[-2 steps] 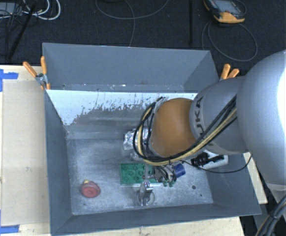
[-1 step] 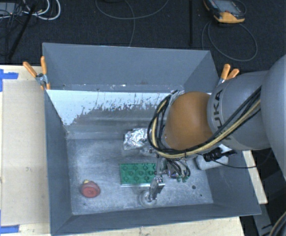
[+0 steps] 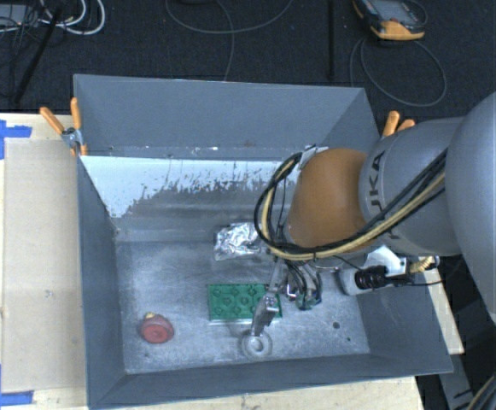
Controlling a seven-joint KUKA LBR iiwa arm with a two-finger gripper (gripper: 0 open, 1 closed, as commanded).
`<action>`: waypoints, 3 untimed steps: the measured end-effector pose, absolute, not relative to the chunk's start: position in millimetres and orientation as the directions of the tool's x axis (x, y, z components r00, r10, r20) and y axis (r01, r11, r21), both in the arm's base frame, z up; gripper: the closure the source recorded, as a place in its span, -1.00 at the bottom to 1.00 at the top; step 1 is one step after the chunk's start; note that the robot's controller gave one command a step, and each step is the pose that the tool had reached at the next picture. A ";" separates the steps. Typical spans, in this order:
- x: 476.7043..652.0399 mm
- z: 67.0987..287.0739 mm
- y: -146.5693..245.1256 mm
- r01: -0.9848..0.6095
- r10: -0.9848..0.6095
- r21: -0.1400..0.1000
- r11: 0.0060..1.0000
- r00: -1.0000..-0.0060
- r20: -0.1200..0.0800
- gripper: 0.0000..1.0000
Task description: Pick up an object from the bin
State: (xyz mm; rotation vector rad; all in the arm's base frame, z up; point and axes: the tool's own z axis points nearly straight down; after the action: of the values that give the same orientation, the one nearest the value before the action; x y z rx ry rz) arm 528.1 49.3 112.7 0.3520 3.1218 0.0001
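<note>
The grey arm [image 3: 418, 169] has an orange cover [image 3: 329, 199]. Looped cables [image 3: 271, 216] and the wrist hide much of the hand [image 3: 263, 314], so whether it is wide or narrow cannot be told. It hangs at the right edge of a flat green studded plate [image 3: 235, 301] on the speckled floor of the bin [image 3: 188, 126]. Just off the plate's lower right corner lies a small metal ring [image 3: 256, 345]. A crumpled foil ball [image 3: 237, 241] sits just above the plate, a red round piece [image 3: 156, 329] well to its left
</note>
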 end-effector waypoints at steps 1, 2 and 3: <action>526.8 71.9 69.7 0.319 0.319 0.004 0.948 -0.948 -0.009 -1.00; 528.4 73.4 69.6 0.318 0.318 0.002 0.948 -0.948 -0.005 -1.00; 531.4 76.6 70.1 0.317 0.317 0.006 0.949 -0.948 -0.013 1.00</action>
State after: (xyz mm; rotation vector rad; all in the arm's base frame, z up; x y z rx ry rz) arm 531.4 70.1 76.6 0.5018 3.0872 0.0053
